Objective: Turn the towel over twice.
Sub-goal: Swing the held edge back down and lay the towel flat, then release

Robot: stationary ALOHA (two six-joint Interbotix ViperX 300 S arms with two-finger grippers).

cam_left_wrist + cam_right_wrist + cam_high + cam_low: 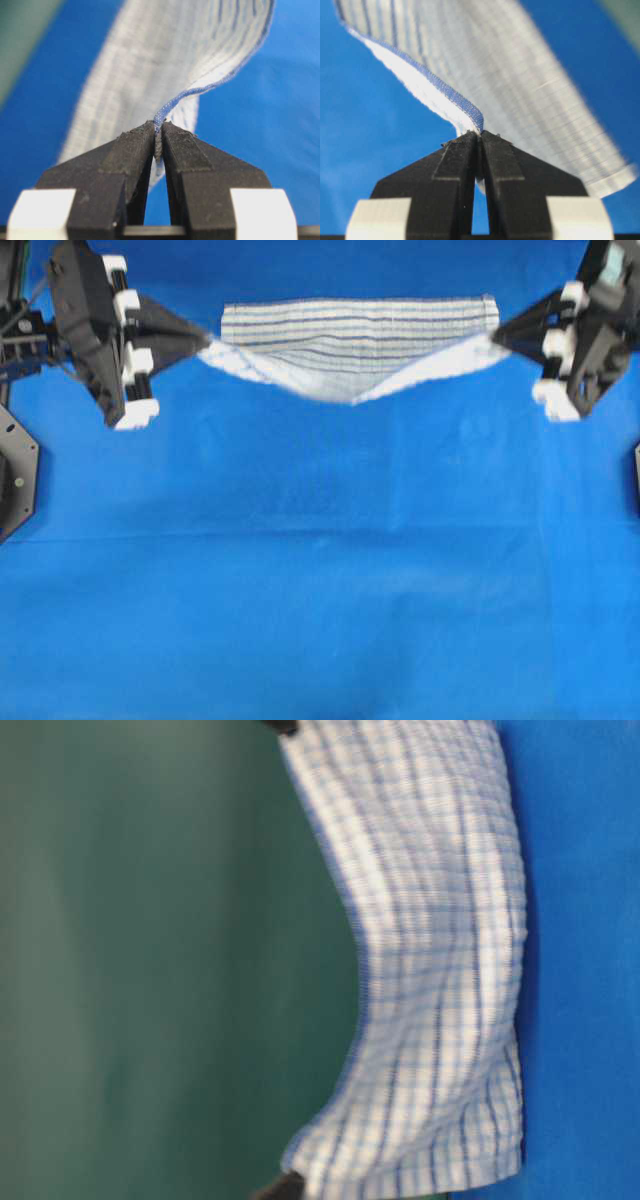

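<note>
While the left gripper (pixel 205 340) pinches one corner of the towel (pixel 355 335) and the right gripper (pixel 497 337) is clenched on the opposite corner, the striped cloth hangs stretched between them, sagging in the middle above the far part of the blue table covering (pixel 320 570).

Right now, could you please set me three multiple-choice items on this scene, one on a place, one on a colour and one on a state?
1. Where do the grippers hold the towel?
A. two corners
B. its middle
C. one long edge's centre

2. What colour is the table cover?
A. green
B. blue
C. white

3. How does the towel hang?
A. flat on the table
B. rolled up
C. lifted, sagging between the grippers

Answers: 1 A, the left gripper and right gripper each pinch a corner hem; 2 B, solid blue; 3 C, its raised edge dips midway.
</note>
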